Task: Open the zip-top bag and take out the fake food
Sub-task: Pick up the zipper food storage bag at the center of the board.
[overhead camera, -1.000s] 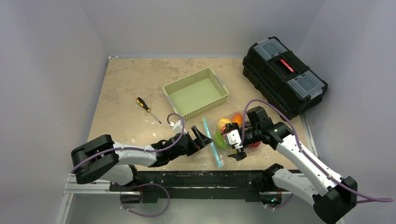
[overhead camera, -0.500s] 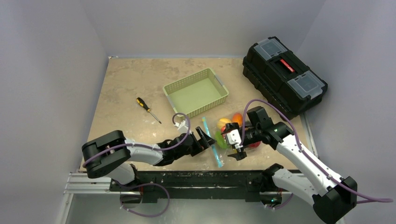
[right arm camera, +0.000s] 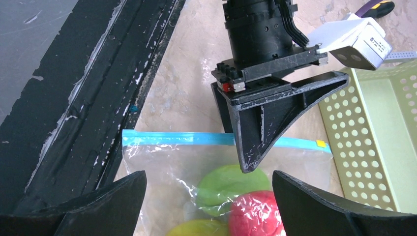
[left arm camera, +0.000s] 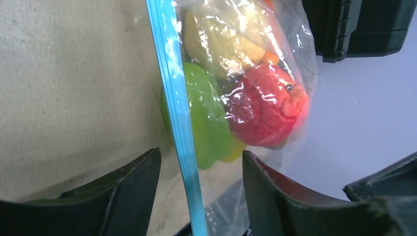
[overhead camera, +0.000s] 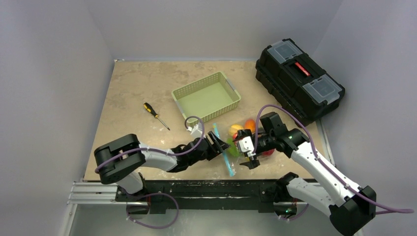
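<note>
No legible text, brand or number anywhere; red strip [overhead camera: 302, 69] on black toolbox [overhead camera: 287, 83] too small to read.

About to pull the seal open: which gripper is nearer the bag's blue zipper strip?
Left. The left gripper is open, with the zipper strip running between its fingers. The right gripper, also open, is over the bagged fake food, off the strip.

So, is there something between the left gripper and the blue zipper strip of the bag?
Nothing visible. The left gripper is open, and the zipper strip of the zip-top bag runs between its two fingers.
</note>
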### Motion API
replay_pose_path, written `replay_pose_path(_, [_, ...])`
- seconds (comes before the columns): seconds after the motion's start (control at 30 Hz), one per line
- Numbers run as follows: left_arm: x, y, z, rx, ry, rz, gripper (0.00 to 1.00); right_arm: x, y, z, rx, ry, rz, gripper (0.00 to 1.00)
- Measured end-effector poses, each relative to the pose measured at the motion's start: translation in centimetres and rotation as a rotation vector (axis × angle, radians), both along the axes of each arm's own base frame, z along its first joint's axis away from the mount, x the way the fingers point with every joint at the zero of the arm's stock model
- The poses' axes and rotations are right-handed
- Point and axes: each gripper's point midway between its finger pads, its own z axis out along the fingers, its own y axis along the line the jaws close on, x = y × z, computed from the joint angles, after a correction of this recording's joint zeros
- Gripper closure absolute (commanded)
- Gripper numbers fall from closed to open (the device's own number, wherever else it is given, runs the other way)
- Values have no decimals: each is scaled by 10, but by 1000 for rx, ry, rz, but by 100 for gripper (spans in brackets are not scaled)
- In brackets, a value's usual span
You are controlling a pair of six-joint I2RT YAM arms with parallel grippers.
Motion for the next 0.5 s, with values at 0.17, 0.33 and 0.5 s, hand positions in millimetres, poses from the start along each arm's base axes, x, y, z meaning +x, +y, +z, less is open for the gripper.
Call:
replay_pose_path(0.17, [12,0,-9,-18,13,26,100,0,0,0,-1,1,0,1])
replay_pose_path(0.33, [17,1,-3,-50,10,36,100,-5,-3,-3,-16,13,11,1])
replay_pose_path(0.5, [14,12,18,-85,17,65,100,-17,-10,-6,-49,47,34,1])
